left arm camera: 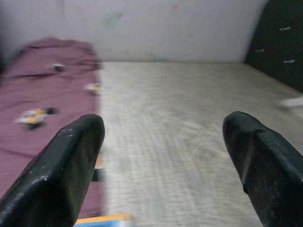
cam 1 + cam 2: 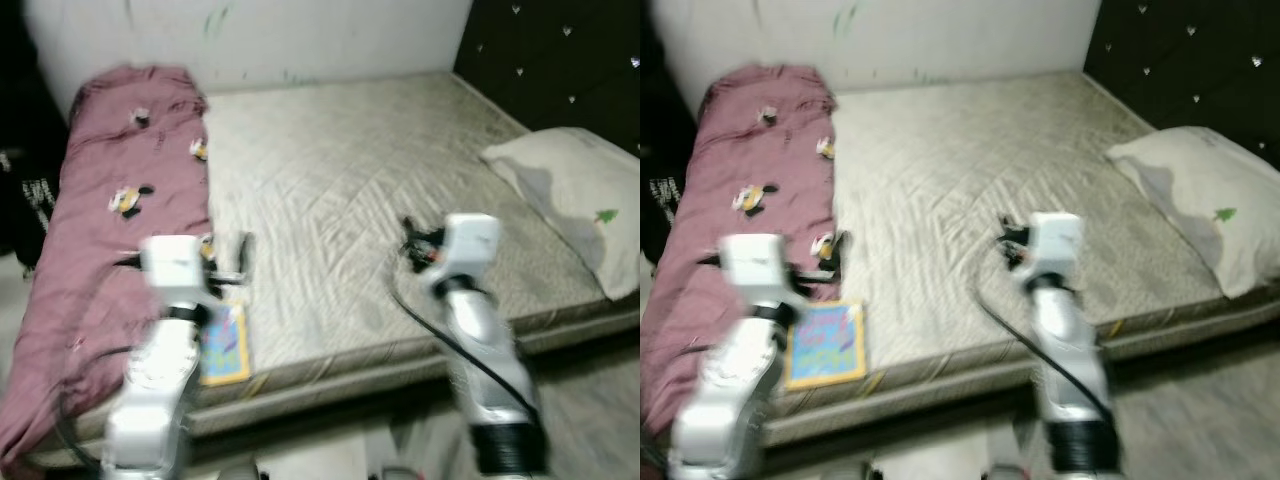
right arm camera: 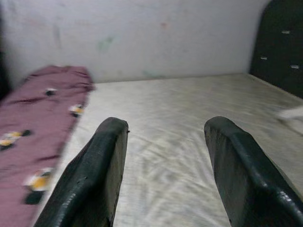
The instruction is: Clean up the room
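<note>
Both silver arms reach out over the near edge of the bed (image 2: 400,180), the left gripper (image 1: 165,156) with fingers spread wide and empty, the right gripper (image 3: 165,156) parted and empty too. A colourful book (image 2: 825,345) lies flat at the mattress's near edge, just beside the maroon blanket (image 2: 120,200) bunched along the left side. A pale pillow (image 2: 580,195) rests against the dark headboard (image 2: 560,60) on the right.

text: none legible | book (image 2: 825,345) cover: print blurred, unreadable
</note>
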